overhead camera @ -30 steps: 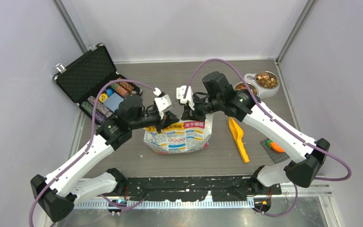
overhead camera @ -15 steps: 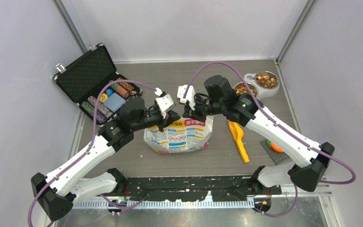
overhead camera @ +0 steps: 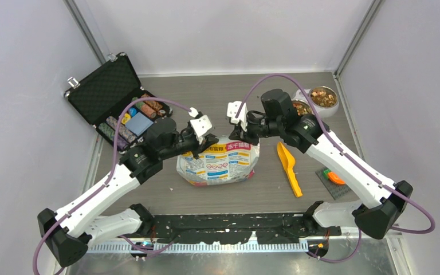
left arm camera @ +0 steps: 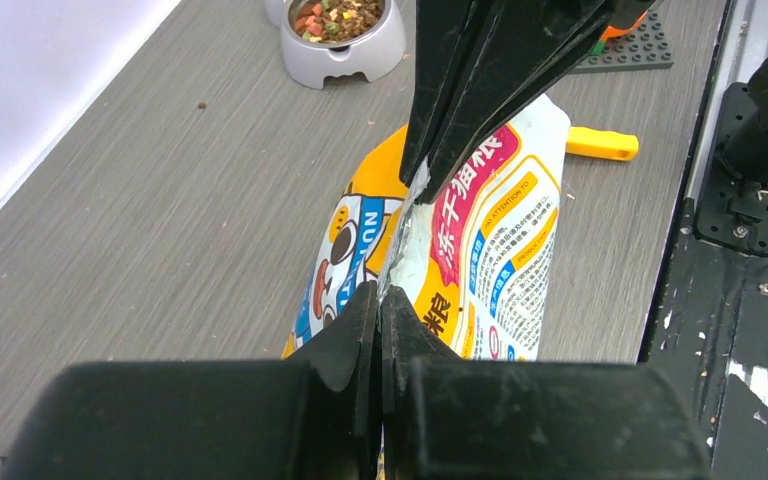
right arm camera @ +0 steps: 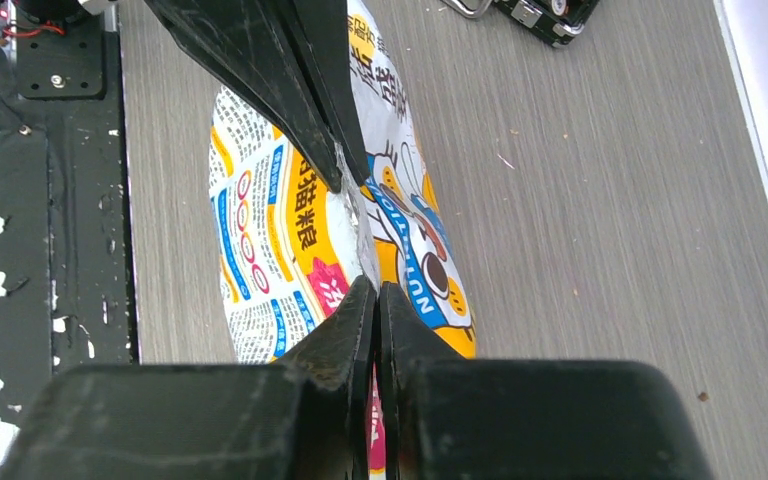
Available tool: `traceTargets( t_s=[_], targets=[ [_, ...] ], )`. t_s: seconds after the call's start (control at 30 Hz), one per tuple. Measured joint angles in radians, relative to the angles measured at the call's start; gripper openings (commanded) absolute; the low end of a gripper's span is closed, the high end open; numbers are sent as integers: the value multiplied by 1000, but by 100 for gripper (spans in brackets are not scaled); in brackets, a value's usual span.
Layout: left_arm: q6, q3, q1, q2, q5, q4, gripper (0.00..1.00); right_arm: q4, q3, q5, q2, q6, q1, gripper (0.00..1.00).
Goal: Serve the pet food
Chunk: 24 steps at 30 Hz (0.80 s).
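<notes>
Bag's (overhead camera: 220, 166) top edge sits clamped in left gripper (overhead camera: 205, 144) and right gripper (overhead camera: 242, 136) fingers; bare table (overhead camera: 217, 93) lies behind.

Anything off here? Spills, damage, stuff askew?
Only small things. A brown crumb lies loose on the table, short of the bowl. The bag has a ragged top edge, possibly tearing, where the left pincer and right pincer pinch it.

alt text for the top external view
Two arms pinch the top edge of a printed foil bag at centre, left gripper and right gripper shut on it. A yellow scoop lies beside it; filled bowls back right, open chip case back left.
</notes>
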Motion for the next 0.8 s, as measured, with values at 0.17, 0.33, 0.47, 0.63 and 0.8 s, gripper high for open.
traceTargets(
  t_s=[0.17, 0.33, 0.47, 0.63, 0.8],
  targets=[
    [10, 4, 0, 0, -12, -7, 0, -25, 0, -10, -8, -32, -40, 5],
    [12, 4, 0, 0, -27, -2, 0, -82, 1, -23, -31, -30, -129, 5],
    [13, 4, 0, -2, -36, -4, 0, -140, 3, -2, -57, -27, -195, 5],
    [15, 4, 1, -11, -51, -16, 0, -200, 3, 59, -98, -23, -243, 5],
    [27, 2, 48, -70, -113, -119, 0, -306, 6, 428, -131, -39, -385, 5]
  ],
)
